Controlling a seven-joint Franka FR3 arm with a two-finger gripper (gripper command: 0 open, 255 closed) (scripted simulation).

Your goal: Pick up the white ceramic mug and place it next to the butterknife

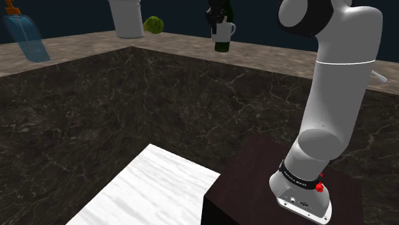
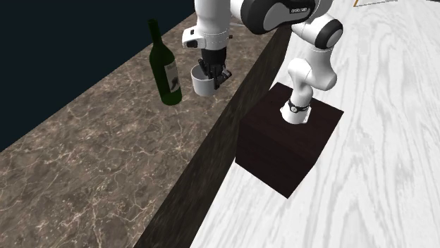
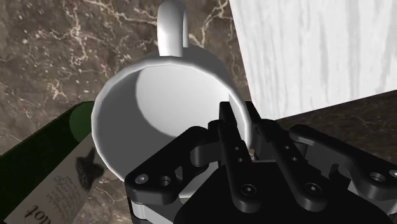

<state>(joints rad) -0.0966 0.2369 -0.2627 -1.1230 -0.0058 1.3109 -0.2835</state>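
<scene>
1. I see the mug (image 3: 159, 95) as smooth, glossy white.
2. My worktop (image 2: 106, 155) looks like brown, pale-veined stone.
3. The bottle (image 2: 169, 93) reads as dark green glass with a paper label (image 3: 57, 191).
4. The gripper (image 3: 238, 116) is matt black.

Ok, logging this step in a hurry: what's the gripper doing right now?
The gripper: closed on the white mug's rim, holding it.

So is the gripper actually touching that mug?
Touching. In the wrist view the gripper is shut on the rim of the mug, with its fingers pressed against the wall, one inside and one outside.
</scene>
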